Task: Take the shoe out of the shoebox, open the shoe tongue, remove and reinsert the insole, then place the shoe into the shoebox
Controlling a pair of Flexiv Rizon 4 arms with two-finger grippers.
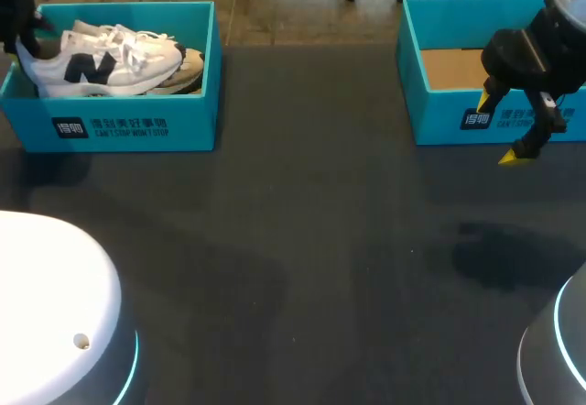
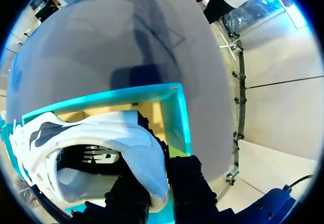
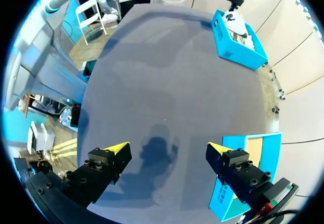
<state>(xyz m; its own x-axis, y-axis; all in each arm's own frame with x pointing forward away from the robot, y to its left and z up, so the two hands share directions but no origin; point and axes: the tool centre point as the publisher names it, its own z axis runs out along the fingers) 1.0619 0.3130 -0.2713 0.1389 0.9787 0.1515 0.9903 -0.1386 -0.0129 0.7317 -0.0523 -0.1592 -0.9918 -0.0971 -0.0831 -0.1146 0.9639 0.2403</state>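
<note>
Altogether two shoeboxes (image 1: 137, 132) (image 1: 439, 123), two shoes (image 1: 110, 61), left hand (image 2: 158, 197) clamping one's heel.

A white shoe (image 2: 101, 133) with a dark side logo sits in the teal shoebox (image 2: 179, 117) on the grey worktop (image 2: 126, 41), its heel collar pinched between the left hand (image 2: 154, 196)'s two black fingers (image 2: 190, 183), one inside, one outside.

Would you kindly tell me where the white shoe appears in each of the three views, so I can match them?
Head view: the white shoe lies inside the teal shoebox on the robot's left.
Left wrist view: close up, heel nearest, in that same shoebox.
Right wrist view: small, far across the table, in the distant shoebox.
Shared landmark: the teal shoebox holding it.
</note>
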